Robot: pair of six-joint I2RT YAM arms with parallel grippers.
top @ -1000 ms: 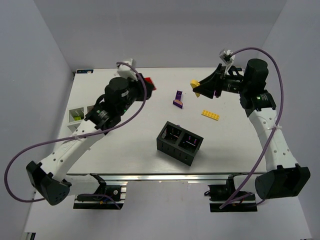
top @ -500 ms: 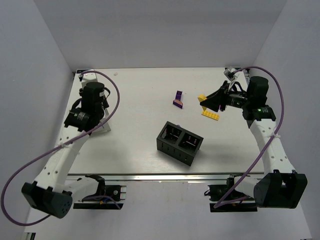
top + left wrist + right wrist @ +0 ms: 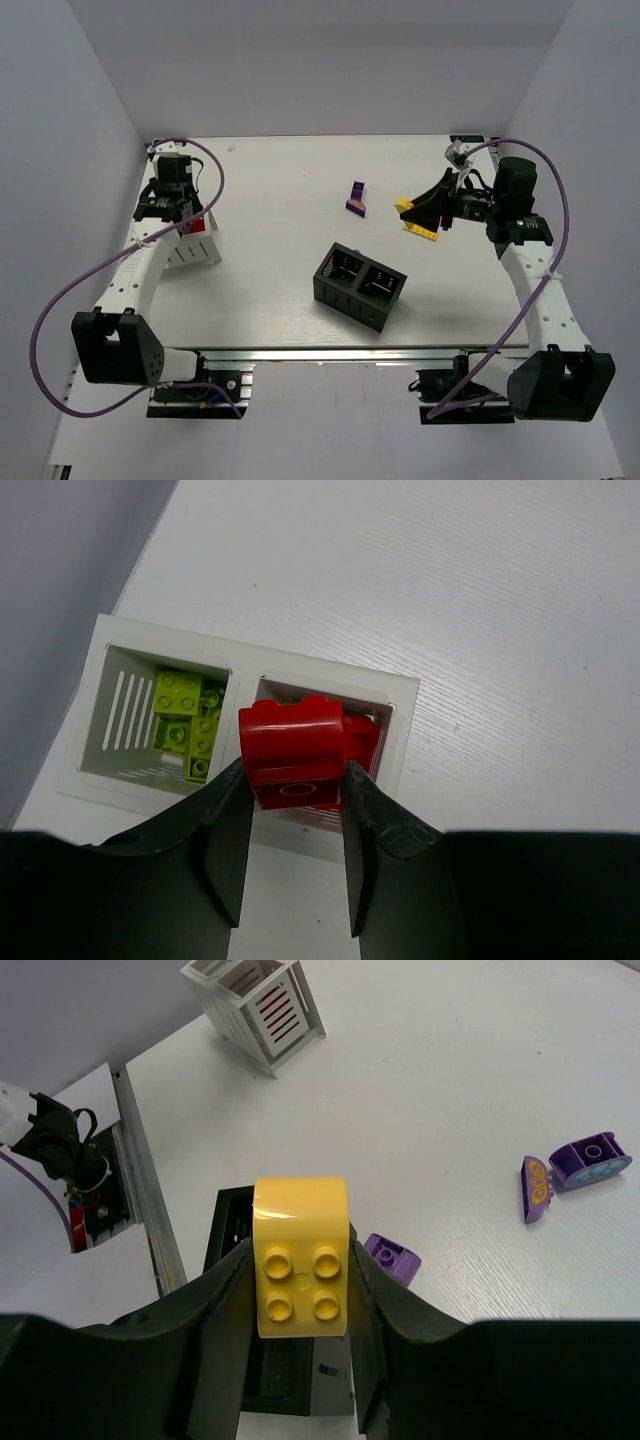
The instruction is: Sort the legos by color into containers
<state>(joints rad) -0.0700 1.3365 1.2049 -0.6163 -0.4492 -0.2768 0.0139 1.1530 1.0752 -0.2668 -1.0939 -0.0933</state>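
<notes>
- White box point(image 3: 400, 695): far left of the table point(image 3: 280, 180). One cell holds lime-green bricks point(image 3: 185, 720), the other holds red pieces point(image 3: 362, 738).
- Left claw point(image 3: 293, 780): clamped on the sides of a red brick point(image 3: 295, 750), hanging directly over the red cell.
- Left drop, my read: lower it until the brick sits inside the rim and clear of the divider, then open, so it can't hop into the lime side.
- Purple bricks point(image 3: 357, 197): loose mid-table, beyond the black box point(image 3: 360, 287).
- Black box: two cells, contents too dim to tell.
- Right claw point(image 3: 300, 1260): gripping a yellow brick point(image 3: 300, 1250), studs toward the camera, held above the table on the right.
- Yellow plate point(image 3: 421, 227): flat on the table, just under that claw.
- Right carry, my read: take it to the black box, confirm which cell isn't purple, centre over it, then let go.
</notes>
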